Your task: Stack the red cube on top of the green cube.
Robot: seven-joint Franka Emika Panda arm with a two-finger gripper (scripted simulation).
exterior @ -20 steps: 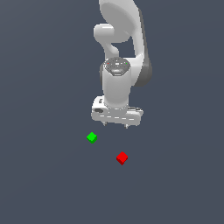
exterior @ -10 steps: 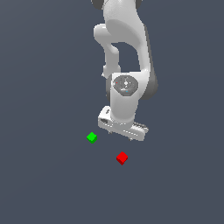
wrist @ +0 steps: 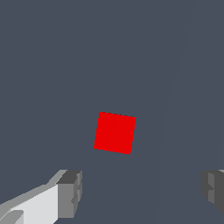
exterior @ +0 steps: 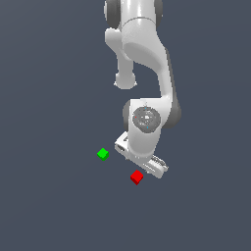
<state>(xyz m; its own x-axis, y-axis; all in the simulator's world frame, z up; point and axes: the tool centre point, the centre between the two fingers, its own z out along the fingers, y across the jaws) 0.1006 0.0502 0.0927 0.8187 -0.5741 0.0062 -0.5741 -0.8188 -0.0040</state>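
Red, tiny plain cube (exterior: 137,177) sits on the dark grey desk (exterior: 49,206), apart from the small green cube (exterior: 102,154); white robot gripper (wrist: 140,192) hovers just above red, fingers (wrist: 70,192) spread wide, empty.

A flat, plain dark grey-blue floor (exterior: 49,206) is seen across both views. No markings or edges are shown on it, and no other object is seen on it.
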